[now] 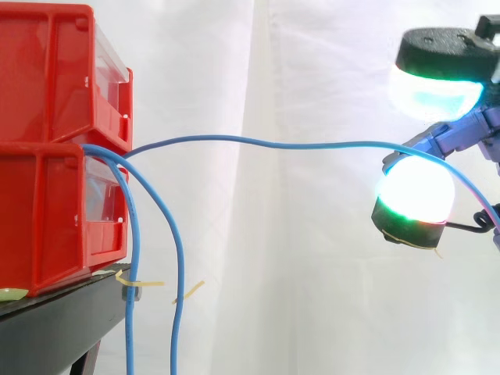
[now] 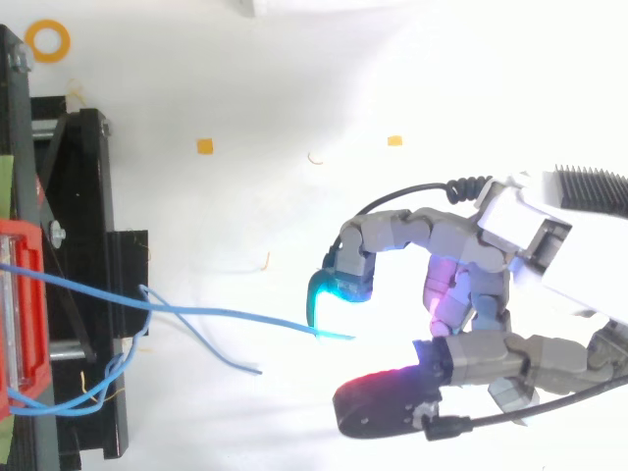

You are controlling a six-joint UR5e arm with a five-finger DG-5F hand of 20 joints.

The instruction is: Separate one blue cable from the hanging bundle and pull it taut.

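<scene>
Two red bins (image 1: pixel 47 78) are stacked on a black stand (image 1: pixel 55 328) at the left. Blue cables come out between them. One blue cable (image 1: pixel 273 143) runs rightward in a shallow arch to my hand (image 1: pixel 414 195), passes between the glowing fingertips and slopes down to the right edge. From above, this cable (image 2: pixel 226 314) reaches from the bin (image 2: pixel 20 294) to the curled fingers of the hand (image 2: pixel 471 285), which are open around it. Two other blue cables (image 1: pixel 178 258) hang down beside the stand, apart from this one.
A white curtain is behind everything. Yellow ties (image 1: pixel 141 283) sit on the hanging cables by the stand's edge. A loose blue cable end (image 2: pixel 257 371) lies between stand and hand. A yellow tape ring (image 2: pixel 47 39) and small yellow scraps (image 2: pixel 204 146) lie on the white floor.
</scene>
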